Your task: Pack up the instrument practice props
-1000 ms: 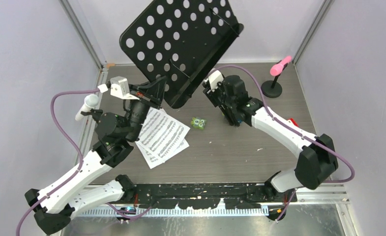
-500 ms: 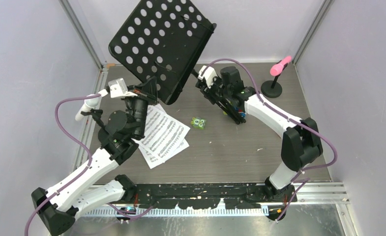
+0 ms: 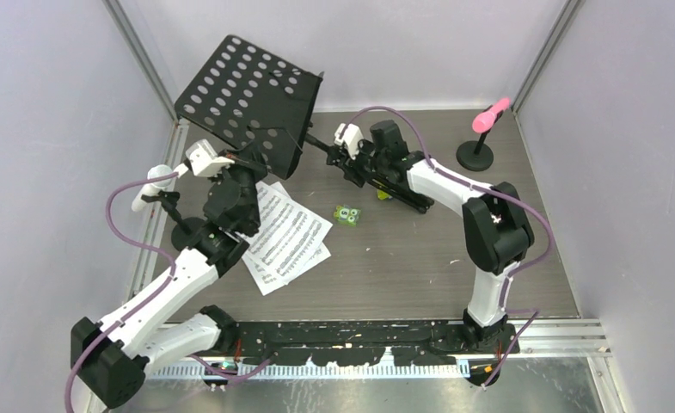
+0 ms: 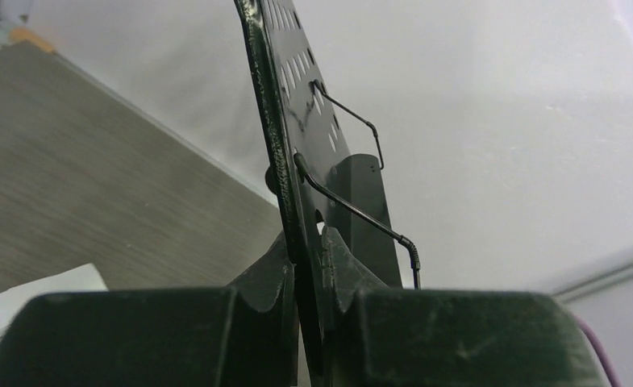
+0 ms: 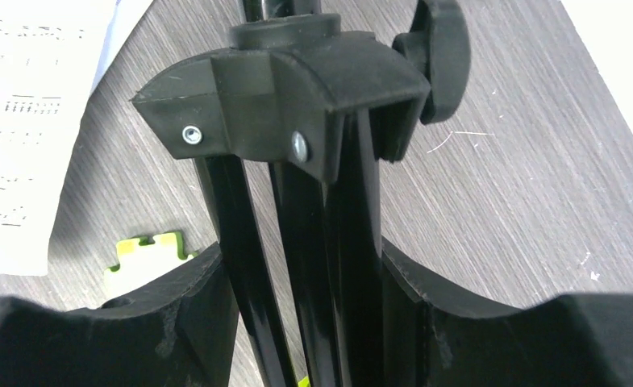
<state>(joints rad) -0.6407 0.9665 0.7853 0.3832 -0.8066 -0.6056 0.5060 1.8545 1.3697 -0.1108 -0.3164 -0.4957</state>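
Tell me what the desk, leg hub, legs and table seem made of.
Desk: thin punched sheet, glossy black coat, probably painted steel. Hub: matte black, rounded moulded edges, screws, likely plastic. Legs: glossy black tubes, probably metal. Table: grey wood-grain print with fine scratches, likely laminate.

Left arm stretches from its base toward 1 o'clock, its hand [image 3: 249, 160] clamped tight, fingers [image 4: 266, 278] roughly level. Right arm bends at the elbow toward 10 o'clock, hand [image 3: 364, 168] likewise closed.
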